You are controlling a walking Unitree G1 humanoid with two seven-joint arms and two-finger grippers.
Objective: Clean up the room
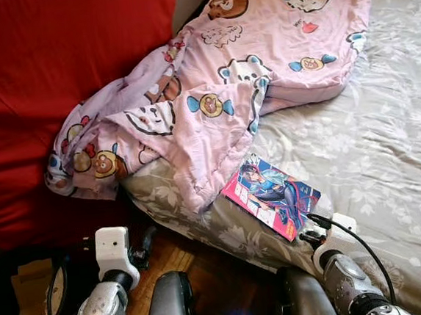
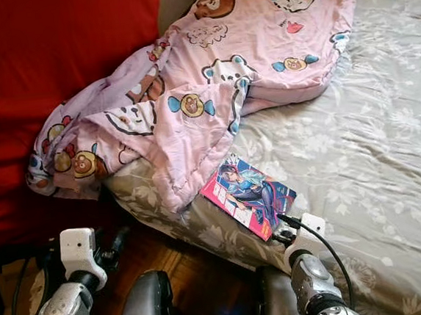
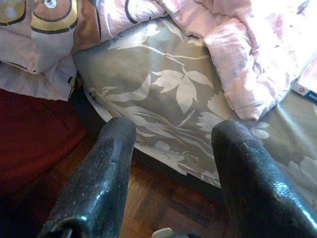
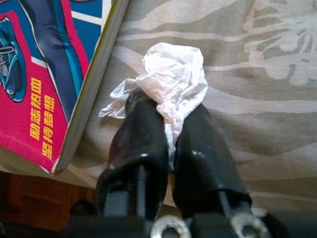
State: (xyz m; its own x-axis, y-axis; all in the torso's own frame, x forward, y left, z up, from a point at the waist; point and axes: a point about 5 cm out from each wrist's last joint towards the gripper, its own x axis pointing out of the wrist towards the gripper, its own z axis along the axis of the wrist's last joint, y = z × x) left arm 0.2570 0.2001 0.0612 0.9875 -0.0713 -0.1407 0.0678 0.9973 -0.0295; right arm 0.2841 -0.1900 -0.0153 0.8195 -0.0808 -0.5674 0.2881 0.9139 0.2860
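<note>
- Right wrist view: the right hand [image 4: 171, 136] has its two fingers squeezed together on a white tissue [image 4: 171, 82]. The tissue is crumpled, and most of it sticks out past the fingertips.
- The tissue lies on the bed [image 1: 387, 149], near the bed's edge and just beside the corner of a book [image 1: 271, 195]. I cannot tell if it touches the book.
- The tissue is a scrunched ball, so it has no clear long side. Its loose end points away from the hand, further onto the bed.
- The book lies flat with its cover up. Its long side runs slanted, from the blanket [image 1: 246, 58] toward the bed's edge.
- The left hand [image 3: 173, 173] has its fingers wide apart with nothing between them. It hangs low by the side of the bed, above the wood floor [image 1: 177, 260].
- Step now, I think: picking the trash off the bed.
- Next, I think: lift the tissue straight up so the book is not bumped, then carry it to a bin. No bin can be made out for sure.
</note>
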